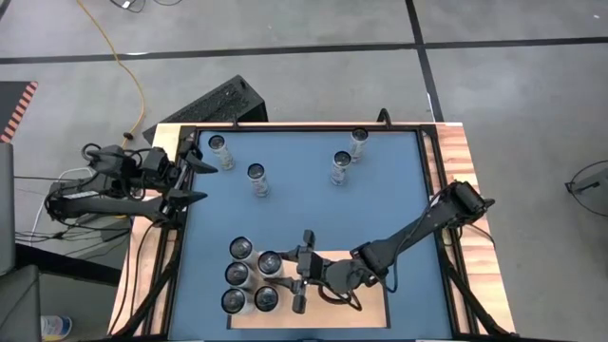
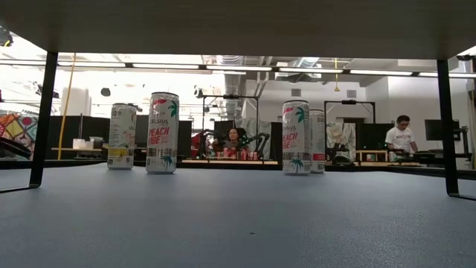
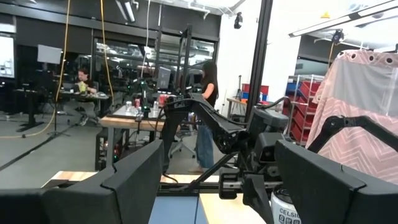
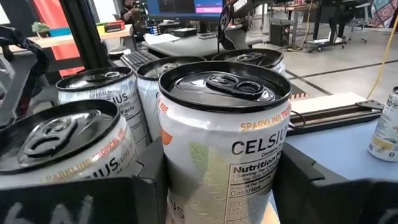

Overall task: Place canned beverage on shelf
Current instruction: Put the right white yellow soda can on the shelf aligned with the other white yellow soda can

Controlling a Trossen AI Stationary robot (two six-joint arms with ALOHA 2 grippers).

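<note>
White Celsius can (image 4: 224, 137) between the right gripper's (image 1: 301, 271) clamped fingers, upright on the shelf (image 1: 366, 309) beside four cans

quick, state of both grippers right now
left gripper: open, holding nothing, at the table's left edge
right gripper: around a Celsius can on the shelf

Shelf (image 1: 366, 309): its left end is packed with five upright cans (image 1: 249, 275) standing close together, leaving only narrow gaps for fingers between them. The right gripper (image 1: 301, 270) and its arm lie across the shelf's middle, fingers either side of the nearest can (image 4: 224, 149); the right end is bare. Blue surface (image 1: 304, 204): four loose cans (image 1: 285, 161) stand in two pairs along the far side, with a wide lane between the pairs and an open band between them and the shelf. The left gripper (image 1: 199, 180) sits at the left edge.
</note>
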